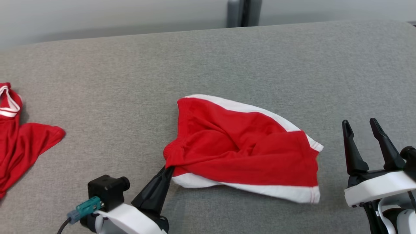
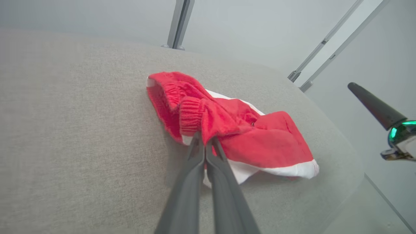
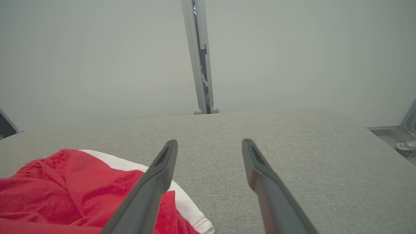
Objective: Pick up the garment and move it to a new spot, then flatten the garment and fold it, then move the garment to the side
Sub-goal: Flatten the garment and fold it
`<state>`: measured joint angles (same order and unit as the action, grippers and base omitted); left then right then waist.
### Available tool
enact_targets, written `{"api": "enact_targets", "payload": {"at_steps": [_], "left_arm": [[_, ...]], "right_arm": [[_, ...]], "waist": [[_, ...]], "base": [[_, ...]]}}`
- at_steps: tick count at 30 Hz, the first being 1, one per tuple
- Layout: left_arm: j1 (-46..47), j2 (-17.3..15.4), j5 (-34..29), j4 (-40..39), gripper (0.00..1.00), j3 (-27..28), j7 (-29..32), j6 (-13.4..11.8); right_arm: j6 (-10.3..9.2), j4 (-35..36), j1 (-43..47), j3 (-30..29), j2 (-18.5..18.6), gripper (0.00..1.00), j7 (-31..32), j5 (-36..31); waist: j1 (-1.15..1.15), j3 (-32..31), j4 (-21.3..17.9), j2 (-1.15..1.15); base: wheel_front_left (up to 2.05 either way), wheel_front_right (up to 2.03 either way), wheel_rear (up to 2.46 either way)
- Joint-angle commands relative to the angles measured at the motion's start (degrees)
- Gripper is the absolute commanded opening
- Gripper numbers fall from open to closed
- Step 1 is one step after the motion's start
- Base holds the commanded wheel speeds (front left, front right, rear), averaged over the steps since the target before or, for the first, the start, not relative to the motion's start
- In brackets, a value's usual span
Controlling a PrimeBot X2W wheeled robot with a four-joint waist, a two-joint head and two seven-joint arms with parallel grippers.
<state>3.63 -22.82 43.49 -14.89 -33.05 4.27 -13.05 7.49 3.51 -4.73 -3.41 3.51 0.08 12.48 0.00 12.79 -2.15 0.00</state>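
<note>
Head view check: pinching garment (image 1: 240, 146) at its bunched elastic waistband corner with left gripper (image 1: 168, 171), clenched tight on red cloth right at the tips. Holding right gripper (image 1: 360, 130) spread wide, grasping nothing, just beside the garment's white-trimmed hem end. Garment: crumpled, resting on grey padded surface (image 1: 130, 65), ahead and to the right of the left tips, between the two grippers.

Judged as step one: grab made, held corner already lifted. Next: lay the waistband corner out, then let go before flattening.

Plenty of bare padding ahead of both grippers, up to the far edge. Avoid second red garment (image 1: 19, 143), well off on the left gripper's outer side. Mind the rounded surface edge beyond the right gripper's outer side.
</note>
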Motion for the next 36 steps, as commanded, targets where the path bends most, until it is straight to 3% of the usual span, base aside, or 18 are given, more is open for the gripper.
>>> {"api": "enact_targets", "payload": {"at_steps": [1, 5, 9, 16, 22, 23, 24, 29, 36], "left_arm": [[-0.46, -0.72, -0.35, -1.47, 0.00, 0.64, -0.07, -0.86], [0.69, -1.73, -1.32, -2.95, 0.00, 1.03, 0.96, -1.97], [4.02, -0.10, -0.03, 0.39, 0.00, 0.63, 2.41, -0.83], [11.50, 3.14, 0.93, 13.51, 0.00, 0.35, 2.30, 2.49], [17.12, 5.80, -0.45, 24.77, 0.00, -0.59, 1.02, 3.77], [17.92, 5.99, -1.07, 26.47, 0.46, -0.95, 0.79, 3.99], [18.55, 6.30, -1.31, 27.90, 1.00, -1.13, 0.41, 4.06], [20.78, 6.52, -4.88, 31.66, 1.00, -1.97, -4.38, 3.96], [19.22, 5.12, -8.09, 28.37, 1.00, -0.23, -11.75, 1.00]], "right_arm": [[0.00, 0.44, 0.21, -0.34, 0.07, 1.00, 0.47, -0.38], [0.00, 0.63, -0.56, -0.50, -0.06, 1.00, 0.85, 0.00], [0.00, 0.44, -0.96, 0.11, -0.12, 1.00, 0.92, 0.15], [0.00, -0.42, -1.39, 1.27, -0.27, 1.00, 0.89, 0.75], [0.00, -0.85, -1.15, 1.31, -0.41, 1.00, 0.51, 1.24], [0.00, -0.91, -1.18, 1.40, -0.42, 1.00, 0.45, 1.24], [0.00, -0.93, -1.18, 1.41, -0.45, 1.00, 0.35, 1.20], [0.00, -0.87, -1.30, 1.16, -0.48, 1.00, -0.09, 1.14], [0.00, -0.05, -1.68, 1.25, -0.47, 1.00, -1.52, 0.03]], "waist": [[0.00, -0.15, 0.69, 0.00], [0.00, 0.11, 0.36, 0.00], [0.00, 0.37, -1.79, 0.00], [0.00, 1.35, -7.47, 0.00], [0.00, 2.26, -10.09, 0.00], [0.00, 2.36, -10.28, 0.00], [0.00, 2.43, -10.38, 0.00], [0.00, 2.51, -9.33, 0.00], [0.00, 1.83, -5.91, 0.00]], "base": [[0.00, 0.00, 0.00], [0.00, 0.00, 0.00], [0.00, 0.00, 0.00], [0.00, 0.00, 0.00], [0.00, 0.00, 0.00], [0.00, 0.00, 0.00], [0.00, 0.00, 0.00], [0.00, 0.00, 0.00], [0.00, 0.00, 0.00]]}}
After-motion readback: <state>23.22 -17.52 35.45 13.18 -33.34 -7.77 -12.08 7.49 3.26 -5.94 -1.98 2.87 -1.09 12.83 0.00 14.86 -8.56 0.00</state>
